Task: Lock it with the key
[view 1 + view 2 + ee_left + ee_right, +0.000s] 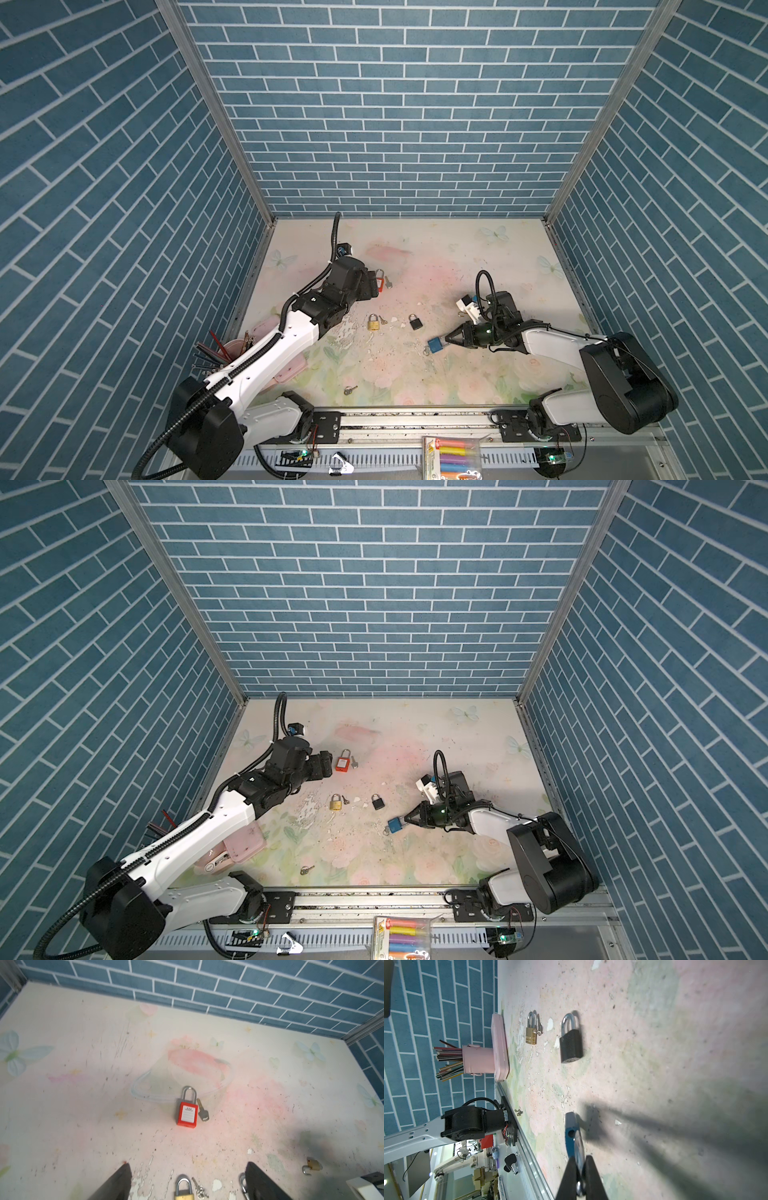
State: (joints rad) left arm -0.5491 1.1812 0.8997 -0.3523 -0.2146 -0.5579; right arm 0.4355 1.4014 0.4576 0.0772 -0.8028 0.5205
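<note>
My right gripper (447, 340) (580, 1160) is shut on the shackle end of a blue padlock (434, 345) (572, 1136), whose body sticks out past the fingertips just above the table. A small key ring (426, 352) lies at the blue padlock's far end; whether a key sits in it I cannot tell. My left gripper (187, 1164) (326, 764) is open and empty, hanging over the table short of a red padlock (187, 1113) (343, 763). A silver key (202, 1110) lies beside the red padlock.
A brass padlock (373, 323) with keys (382, 320) and a black padlock (414, 322) lie mid-table. A single key (350, 390) rests near the front edge. A printed design on the tabletop is behind the red padlock. A pink case (500, 1047) and pencil cup (478, 1059) sit front left.
</note>
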